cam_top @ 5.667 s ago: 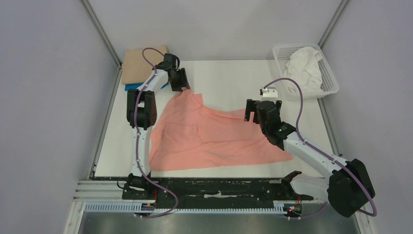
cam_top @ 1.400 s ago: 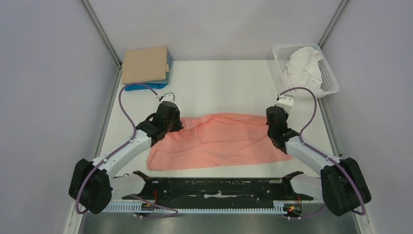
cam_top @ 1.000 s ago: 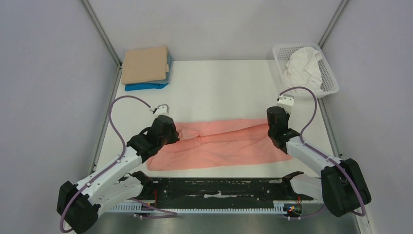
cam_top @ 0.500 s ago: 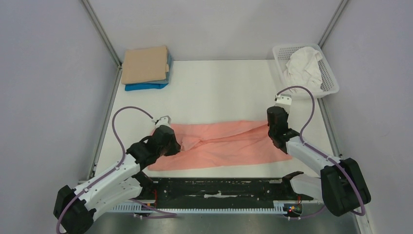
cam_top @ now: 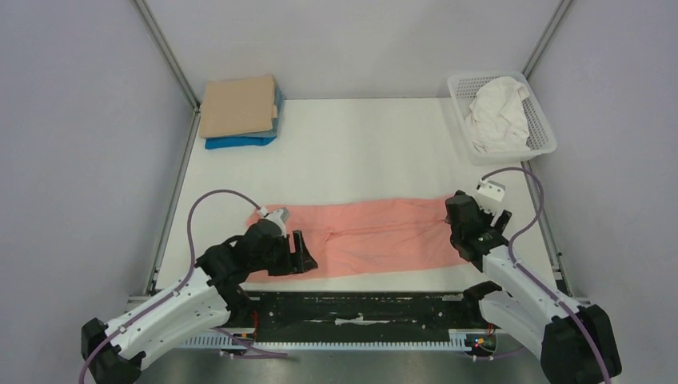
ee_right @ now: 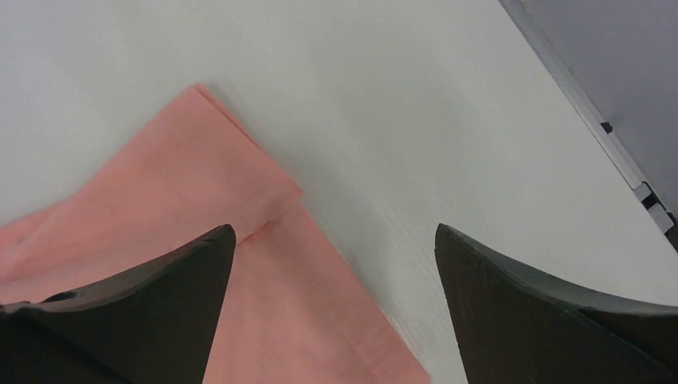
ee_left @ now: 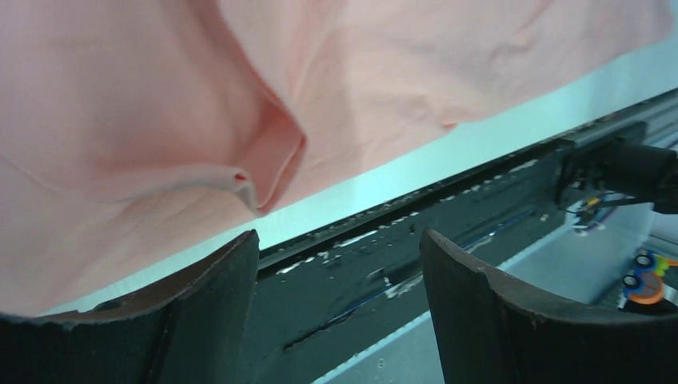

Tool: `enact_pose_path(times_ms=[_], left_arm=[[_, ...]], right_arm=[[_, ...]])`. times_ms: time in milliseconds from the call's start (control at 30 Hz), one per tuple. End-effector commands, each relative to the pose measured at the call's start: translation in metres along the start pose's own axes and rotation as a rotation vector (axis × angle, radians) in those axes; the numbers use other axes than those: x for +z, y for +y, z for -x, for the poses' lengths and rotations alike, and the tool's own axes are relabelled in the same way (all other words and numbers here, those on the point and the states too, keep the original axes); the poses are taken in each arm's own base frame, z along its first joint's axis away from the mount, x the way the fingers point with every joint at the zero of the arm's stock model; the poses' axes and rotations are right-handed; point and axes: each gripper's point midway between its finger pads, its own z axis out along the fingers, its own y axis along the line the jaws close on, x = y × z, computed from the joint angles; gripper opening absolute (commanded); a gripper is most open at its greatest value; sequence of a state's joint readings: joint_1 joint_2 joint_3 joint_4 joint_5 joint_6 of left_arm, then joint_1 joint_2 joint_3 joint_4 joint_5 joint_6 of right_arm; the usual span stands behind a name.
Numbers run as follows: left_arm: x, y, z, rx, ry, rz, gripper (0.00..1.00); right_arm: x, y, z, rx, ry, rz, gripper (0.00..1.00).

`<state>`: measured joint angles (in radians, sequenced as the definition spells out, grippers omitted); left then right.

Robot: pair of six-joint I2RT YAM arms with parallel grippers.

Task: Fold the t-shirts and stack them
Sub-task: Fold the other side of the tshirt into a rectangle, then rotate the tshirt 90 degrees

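Top, pink shirt (cam_top: 376, 238): a long folded band lying flat on the table (cam_top: 360, 152), left of the basket (cam_top: 534, 150) and nearer the arms.
Top, left gripper (cam_top: 305, 254): spread over the band's end farthest from the basket, holding nothing.
Top, right gripper (cam_top: 484, 235): spread at the end nearest the basket (also empty).
Top, others: tan shirt (cam_top: 237, 104) on blue shirt (cam_top: 236, 143), far left of the basket; white shirt (cam_top: 500, 112) inside the basket.
Left wrist, cloth: the pink shirt's near edge puckers into a small loose fold; the fingers (ee_left: 200, 320) stand apart, nothing between them.
Right wrist, corner: the double-layered corner lies just ahead of the open fingers, untouched.
Handling: light and limp, likely to slide and sag (no stiffness); best pinched through both layers at the corners of one short end.
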<state>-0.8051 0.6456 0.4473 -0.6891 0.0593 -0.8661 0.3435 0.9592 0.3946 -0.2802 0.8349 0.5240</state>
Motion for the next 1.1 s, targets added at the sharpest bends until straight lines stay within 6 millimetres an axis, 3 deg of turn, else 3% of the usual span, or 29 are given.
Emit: enact_pose_path(times_ms=[0, 100, 200, 300, 433, 567, 667, 767, 900, 1067], left_arm=[[-0.023, -0.052, 0.026, 0.078, -0.066, -0.189, 0.80], [-0.033, -0.057, 0.046, 0.115, -0.133, -0.162, 0.81], [-0.029, -0.043, 0.072, 0.084, -0.256, -0.050, 0.81], [-0.009, -0.031, 0.084, 0.040, -0.291, 0.048, 0.82], [0.023, -0.014, 0.086, 0.029, -0.252, 0.188, 0.82], [0.050, -0.023, 0.066, 0.053, -0.116, 0.143, 0.83], [0.060, -0.048, 0.036, 0.092, 0.017, -0.049, 0.84], [0.058, -0.060, 0.007, 0.120, 0.114, -0.185, 0.84], [0.045, -0.061, -0.018, 0.178, 0.149, -0.203, 0.84], [0.030, -0.039, -0.020, 0.186, 0.105, -0.097, 0.84]], right_arm=[[-0.013, 0.004, 0.025, 0.112, -0.082, 0.081, 0.98], [-0.021, 0.016, 0.038, 0.133, -0.115, 0.174, 0.98], [-0.027, 0.032, 0.046, 0.138, -0.153, 0.284, 0.98], [-0.032, 0.047, 0.048, 0.133, -0.174, 0.379, 0.98], [-0.035, 0.062, 0.048, 0.100, -0.175, 0.456, 0.98], [-0.034, 0.069, 0.042, 0.075, -0.155, 0.478, 0.99], [-0.031, 0.069, 0.040, 0.070, -0.149, 0.471, 0.98], [-0.032, 0.071, 0.041, 0.071, -0.153, 0.477, 0.98], [-0.033, 0.073, 0.042, 0.074, -0.161, 0.496, 0.98], [-0.035, 0.077, 0.043, 0.062, -0.171, 0.523, 0.98]])
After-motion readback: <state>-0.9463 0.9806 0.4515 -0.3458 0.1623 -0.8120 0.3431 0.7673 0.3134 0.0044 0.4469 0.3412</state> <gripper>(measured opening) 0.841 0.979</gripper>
